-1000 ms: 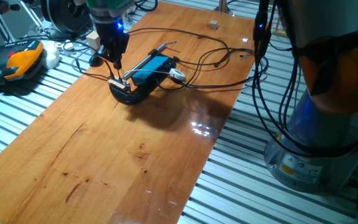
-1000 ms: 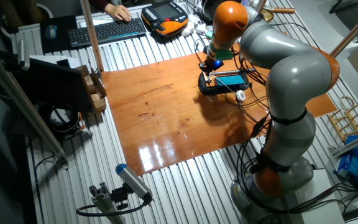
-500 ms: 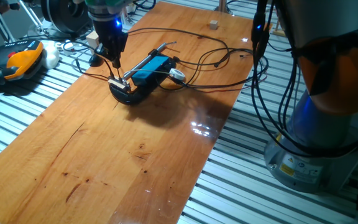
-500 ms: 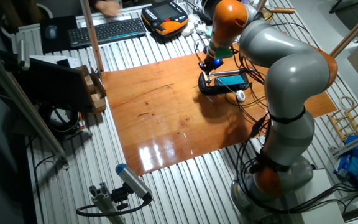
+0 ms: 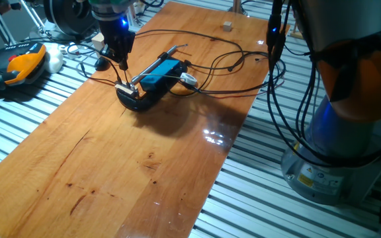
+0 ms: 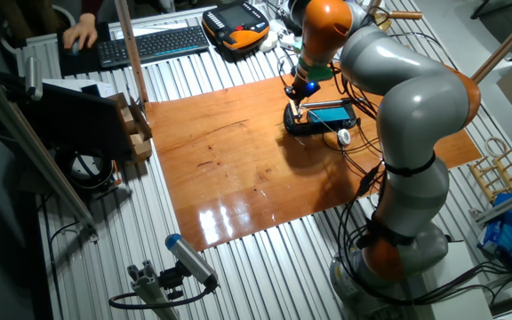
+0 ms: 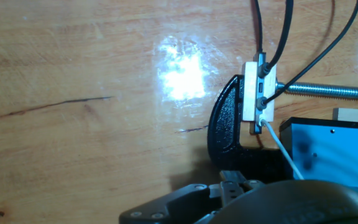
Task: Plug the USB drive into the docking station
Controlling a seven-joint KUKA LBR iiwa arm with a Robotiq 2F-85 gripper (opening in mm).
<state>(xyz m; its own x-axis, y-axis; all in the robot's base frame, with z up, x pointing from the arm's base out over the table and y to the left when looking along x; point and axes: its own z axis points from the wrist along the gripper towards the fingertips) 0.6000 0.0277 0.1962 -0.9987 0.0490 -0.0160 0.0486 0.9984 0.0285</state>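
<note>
Hand view shows the flat bright-blue box at lower right on the wooden table (image 7: 73, 143), its long axis running rightward, the docking station, a slim port strip, clamped to its left just below the gripper (image 5: 122, 65), whose fingers are shut.

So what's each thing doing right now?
Docking station: held in the black clamp, cables plugged in.
Hand: hovering over the dock's end; shut, holding nothing.
USB drive: can't make it out.
Orange-and-black tool: lying beside the table.
</note>
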